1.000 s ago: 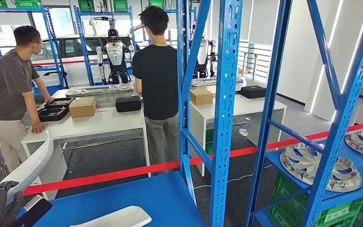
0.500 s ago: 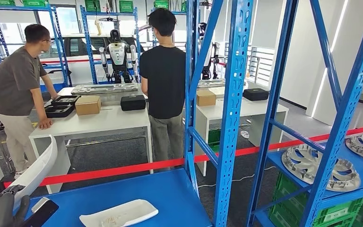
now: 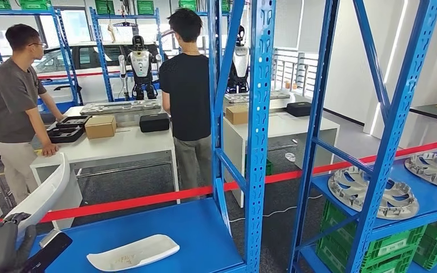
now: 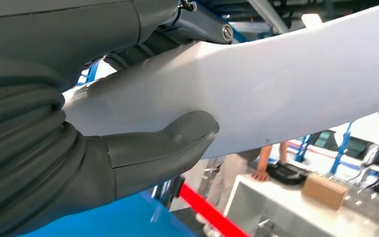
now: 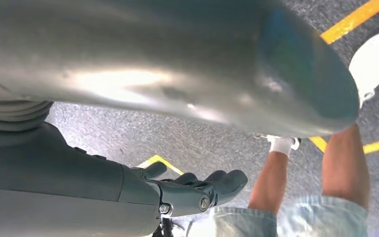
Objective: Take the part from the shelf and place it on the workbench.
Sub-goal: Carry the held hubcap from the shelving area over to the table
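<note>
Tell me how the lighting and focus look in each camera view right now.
Head view: evenly lit and sharp, windows behind blown out bright. Left wrist view: left hand holding the white part looms close; table behind is soft, white patches washed out. Right wrist view: glare on the silver surface nearest the lens, blurred; right hand dark against the floor.

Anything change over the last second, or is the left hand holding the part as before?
Mostly the camera swung, so the whole scene shifted sideways. The left hand still grips the long white part, lifted off the blue shelf. The second white part still lies there. The right hand hangs holding nothing.
</note>
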Motion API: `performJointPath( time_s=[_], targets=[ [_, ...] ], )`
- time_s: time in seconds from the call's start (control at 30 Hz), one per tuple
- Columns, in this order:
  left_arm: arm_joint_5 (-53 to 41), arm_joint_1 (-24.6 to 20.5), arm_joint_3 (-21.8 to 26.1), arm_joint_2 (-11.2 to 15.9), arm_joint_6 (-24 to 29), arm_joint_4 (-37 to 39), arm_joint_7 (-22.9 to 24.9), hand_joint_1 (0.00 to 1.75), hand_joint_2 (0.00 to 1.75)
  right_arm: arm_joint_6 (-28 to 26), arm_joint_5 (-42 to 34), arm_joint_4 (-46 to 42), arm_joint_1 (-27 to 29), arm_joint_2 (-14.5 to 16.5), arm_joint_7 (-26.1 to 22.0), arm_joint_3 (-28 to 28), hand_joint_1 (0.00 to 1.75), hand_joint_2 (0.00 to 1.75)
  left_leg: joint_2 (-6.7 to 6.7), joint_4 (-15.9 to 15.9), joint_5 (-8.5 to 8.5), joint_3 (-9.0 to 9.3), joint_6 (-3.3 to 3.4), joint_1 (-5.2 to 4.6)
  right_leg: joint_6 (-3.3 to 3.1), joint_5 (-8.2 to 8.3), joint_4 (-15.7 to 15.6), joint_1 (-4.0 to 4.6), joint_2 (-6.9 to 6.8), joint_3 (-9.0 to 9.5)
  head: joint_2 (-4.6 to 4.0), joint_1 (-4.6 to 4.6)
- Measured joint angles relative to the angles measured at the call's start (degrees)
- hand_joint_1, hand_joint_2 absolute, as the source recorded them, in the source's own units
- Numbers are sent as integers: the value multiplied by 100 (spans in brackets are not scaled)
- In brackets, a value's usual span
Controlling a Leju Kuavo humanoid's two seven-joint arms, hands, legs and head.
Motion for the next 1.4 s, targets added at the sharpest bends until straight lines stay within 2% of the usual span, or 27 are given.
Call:
performJointPath(
  time_s=[0.03,0.1,0.17,0.2,0.3,0.33,0.37,0.4,0.47,0.5,0.53,0.63,0.67,0.73,0.8,0.83,0.87,0.9,0.97,1.03,1.13,1.17,1.23,1.3,1.33,1.37,1.4],
  targets=[
    [0,-34,0,-4,-10,-16,-18,157,175,-10,3,-1,1,-1,15,0,0,0,3,-146,21,78,30,-20,35,25,-6,-2,-3,-11,0,2],
    [0,-64,0,-13,-20,-50,-35,157,175,-26,20,-2,6,-10,62,0,0,0,6,-194,72,70,86,-43,117,80,-37,-23,-5,-22,0,3],
    [0,-68,0,-43,-3,-103,-39,157,175,-51,36,-2,10,-22,94,0,0,0,20,-259,166,50,164,-32,175,0,43,-37,-4,-68,0,13],
    [1,-70,0,-63,14,-132,-37,157,175,-69,43,-3,12,-34,97,0,0,0,29,-292,216,28,200,-18,195,-148,227,-34,-3,-146,0,20],
    [5,-55,0,-135,55,-195,-28,157,175,-86,95,-4,16,-58,121,0,0,0,36,-288,315,-111,249,-9,246,-757,1282,-31,-1,-551,0,37],
    [8,-45,0,-164,60,-209,-30,157,175,-78,125,-4,17,-60,133,0,0,0,34,-272,341,-163,247,-9,258,-837,1491,-33,-1,-608,0,38],
    [12,-38,0,-195,60,-229,-34,157,175,-71,156,-4,16,-63,136,0,0,0,32,-250,363,-211,240,-7,263,-808,1470,-35,-2,-547,0,39],
    [15,-38,0,-224,59,-258,-35,157,175,-67,183,-4,11,-68,125,0,0,0,30,-220,381,-257,228,-3,264,-689,1208,-37,-4,-360,0,40],
    [18,-64,0,-273,48,-330,-34,157,175,-67,225,-5,-10,-84,68,1,0,0,32,-148,402,-338,190,-3,248,-447,425,-31,-6,129,0,43],
    [21,-84,0,-287,36,-369,-31,157,175,-71,246,-6,-19,-88,31,2,0,0,32,-116,409,-368,163,-10,222,-374,149,-22,-2,283,0,42],
    [24,-105,0,-297,24,-404,-26,157,175,-78,269,-7,-25,-91,-2,4,0,0,32,-100,421,-389,133,-18,189,-348,24,-11,2,339,0,41],
    [32,-140,0,-307,-6,-486,3,157,175,-91,322,-8,-33,-90,-53,10,0,0,27,-109,470,-418,30,-24,69,-271,2,-8,8,293,-1,36],
    [32,-144,0,-304,-12,-505,14,157,175,-92,334,-8,-37,-90,-56,11,0,0,21,-61,418,-449,-5,-21,28,-239,-8,-22,4,278,-1,30],
    [32,-150,0,-291,-17,-544,33,157,175,-95,353,-8,-41,-90,-73,13,0,0,10,348,96,-622,-67,-6,-39,-173,-27,-45,-5,229,-1,18],
    [20,-154,0,-284,-22,-588,58,157,175,-92,366,-8,-43,-85,-102,14,0,0,8,1106,-341,-894,-103,10,-62,-113,-26,-43,-6,146,0,9],
    [5,-153,0,-286,-30,-608,71,157,175,-87,373,-8,-45,-79,-107,14,0,0,8,1384,-460,-973,-108,15,-61,-81,-25,-43,-6,102,0,8],
    [-14,-155,0,-292,-46,-626,86,157,175,-81,379,-8,-46,-72,-102,15,0,0,8,1466,-477,-951,-103,17,-56,-49,-24,-42,-6,60,0,6],
    [-34,-163,0,-303,-71,-652,104,157,175,-77,383,-8,-47,-61,-92,15,0,0,8,1302,-392,-807,-87,17,-48,-18,-23,-40,-5,27,0,5],
    [-78,-216,0,-332,-136,-723,139,157,175,-76,381,-8,-47,-20,-81,15,0,0,6,501,-140,-286,-26,5,-16,36,-23,-33,-5,-20,0,3],
    [-115,-320,0,-370,-207,-778,167,157,175,-79,383,-8,-49,36,-86,16,0,0,6,-90,-5,64,29,-23,44,90,-24,-23,-8,-52,0,6],
    [-156,-455,-2,-408,-313,-791,193,157,175,-81,410,-3,-41,125,-57,18,0,0,10,-204,84,81,115,-48,155,173,-57,-40,-11,-81,0,10],
    [-160,-493,-2,-420,-344,-788,193,157,175,-83,419,-2,-36,156,-33,19,0,0,18,-234,132,68,158,-41,185,144,-32,-47,-10,-101,-1,10],
    [-152,-575,-2,-440,-387,-772,173,157,175,-87,423,-2,-29,205,2,20,0,0,34,-290,237,10,234,-12,231,-144,326,-47,-5,-257,-1,23],
    [-133,-626,-2,-445,-406,-737,140,157,175,-90,420,-2,-26,244,3,20,0,0,39,-284,310,-92,264,-13,265,-593,1073,-41,-2,-535,-2,38],
    [-120,-632,-2,-446,-409,-712,121,157,175,-90,419,-2,-25,267,0,20,0,0,39,-273,341,-145,262,-15,275,-736,1383,-40,-3,-632,-2,40],
    [-110,-633,-2,-445,-409,-683,103,157,175,-90,420,-2,-23,290,-7,20,0,0,38,-255,370,-198,257,-15,278,-777,1502,-39,-3,-631,-2,41],
    [-100,-635,-2,-444,-405,-651,83,157,175,-89,427,-2,-22,311,-14,20,0,0,38,-231,394,-250,247,-15,275,-716,1376,-40,-5,-507,-2,43]
  ],
)
